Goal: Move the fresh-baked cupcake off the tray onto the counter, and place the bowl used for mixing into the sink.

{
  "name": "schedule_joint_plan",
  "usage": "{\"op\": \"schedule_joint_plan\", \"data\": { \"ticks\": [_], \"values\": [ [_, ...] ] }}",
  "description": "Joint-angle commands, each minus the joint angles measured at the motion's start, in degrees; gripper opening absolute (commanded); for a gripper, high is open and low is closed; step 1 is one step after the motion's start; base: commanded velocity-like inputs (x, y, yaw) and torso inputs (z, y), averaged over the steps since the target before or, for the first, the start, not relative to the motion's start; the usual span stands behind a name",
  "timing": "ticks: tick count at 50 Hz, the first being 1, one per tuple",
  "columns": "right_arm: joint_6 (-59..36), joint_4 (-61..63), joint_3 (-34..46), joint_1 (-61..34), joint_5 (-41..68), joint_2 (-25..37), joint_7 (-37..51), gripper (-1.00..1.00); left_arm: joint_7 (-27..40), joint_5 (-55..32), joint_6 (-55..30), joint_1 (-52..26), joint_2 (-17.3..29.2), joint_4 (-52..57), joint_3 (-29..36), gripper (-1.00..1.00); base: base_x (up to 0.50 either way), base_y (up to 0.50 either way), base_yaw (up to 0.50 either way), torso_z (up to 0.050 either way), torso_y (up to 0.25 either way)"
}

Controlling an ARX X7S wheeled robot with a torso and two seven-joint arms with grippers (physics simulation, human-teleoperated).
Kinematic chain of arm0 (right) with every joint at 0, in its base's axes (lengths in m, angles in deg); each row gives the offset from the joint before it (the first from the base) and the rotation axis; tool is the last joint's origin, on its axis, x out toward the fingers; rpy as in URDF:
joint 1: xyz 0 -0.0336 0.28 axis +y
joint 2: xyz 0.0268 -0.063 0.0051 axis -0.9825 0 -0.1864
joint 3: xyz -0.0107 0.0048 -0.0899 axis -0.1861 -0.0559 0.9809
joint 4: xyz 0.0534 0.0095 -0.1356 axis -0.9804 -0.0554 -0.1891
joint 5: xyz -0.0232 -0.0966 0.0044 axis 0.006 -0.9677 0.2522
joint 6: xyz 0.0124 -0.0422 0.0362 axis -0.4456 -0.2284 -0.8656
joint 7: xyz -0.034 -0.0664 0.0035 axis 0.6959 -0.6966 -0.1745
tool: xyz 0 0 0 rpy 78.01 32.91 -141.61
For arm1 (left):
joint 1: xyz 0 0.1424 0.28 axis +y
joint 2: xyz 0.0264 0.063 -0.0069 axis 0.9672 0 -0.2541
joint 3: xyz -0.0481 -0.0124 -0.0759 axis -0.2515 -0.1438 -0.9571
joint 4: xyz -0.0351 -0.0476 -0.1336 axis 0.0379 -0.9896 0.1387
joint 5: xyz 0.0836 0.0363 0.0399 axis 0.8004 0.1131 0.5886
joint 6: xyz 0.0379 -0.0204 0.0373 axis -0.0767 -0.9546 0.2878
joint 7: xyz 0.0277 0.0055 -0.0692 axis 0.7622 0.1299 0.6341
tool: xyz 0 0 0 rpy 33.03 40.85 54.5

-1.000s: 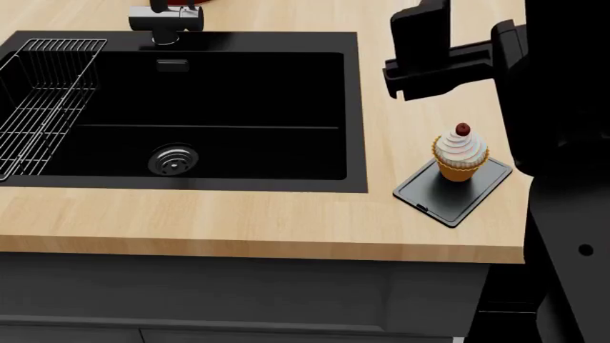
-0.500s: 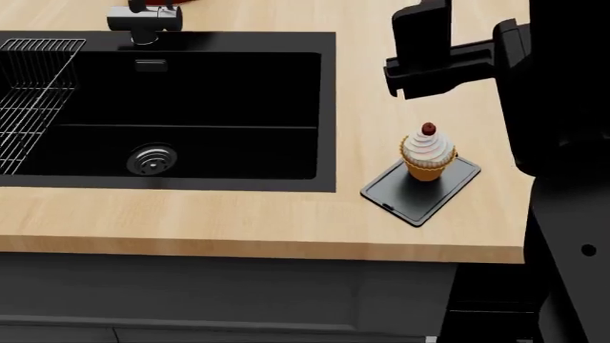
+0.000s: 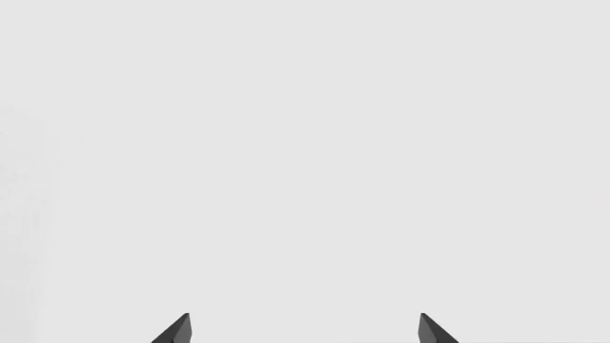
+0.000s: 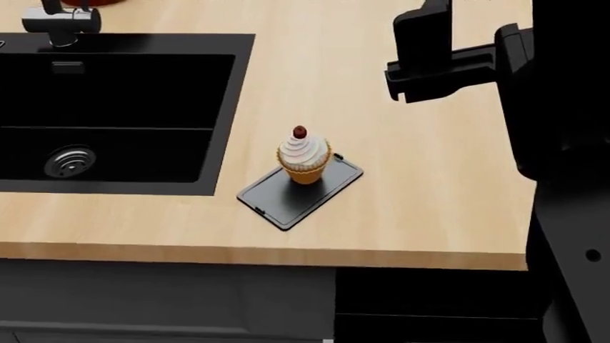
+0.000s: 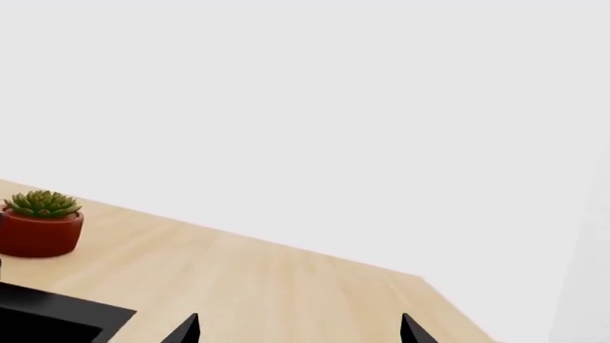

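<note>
One cupcake (image 4: 304,156) lies below raised fingers (image 4: 424,50).

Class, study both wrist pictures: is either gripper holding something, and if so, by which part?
Nothing is held. The left gripper and right gripper both show spread fingertips with empty space between; the cupcake sits untouched on the tray.

Even, bright, diffuse light; the renders are sharp, without blur or edge distortion. The cupcake (image 4: 304,157) casts only a faint soft shadow on the tray (image 4: 286,196). The sink (image 4: 124,143) beside it stays near-black.

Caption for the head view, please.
Cupcake sits on the tray beside the sink; right claw hovers apart above the counter.
</note>
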Motion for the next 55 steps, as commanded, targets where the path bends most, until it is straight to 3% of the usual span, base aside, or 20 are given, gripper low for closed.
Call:
{"op": "schedule_joint_plan", "data": {
  "ticks": [1, 8, 32, 55],
  "values": [
    [0.11, 0.63, -0.42, 0.28, 0.59, 0.19, -0.26, 1.00, 0.17, -0.41, 0.17, -0.01, -0.02, -0.18, 0.27, 1.00, 0.24, -0.50, 0.00, 0.000, 0.000],
    [-0.23, 0.66, 0.19, -0.69, 0.89, 0.44, -0.53, 1.00, 0.25, -0.73, 0.58, 0.26, -0.01, -0.30, 0.20, 1.00, 0.37, -0.40, 0.00, 0.000, 0.000],
    [-0.23, 0.67, 1.02, -0.10, 1.06, 0.74, -0.09, 1.00, 0.48, -1.80, 1.05, 1.51, 0.30, 0.21, 0.47, 1.00, 0.36, 0.00, 0.00, 0.000, 0.000],
    [-5.14, 3.90, 0.68, 1.49, 3.64, -0.14, 0.10, 1.00, 0.83, -2.00, 1.29, 1.40, 0.53, -0.02, 1.77, 1.00, 0.01, 0.00, 0.00, 0.000, 0.000]
  ]
}}
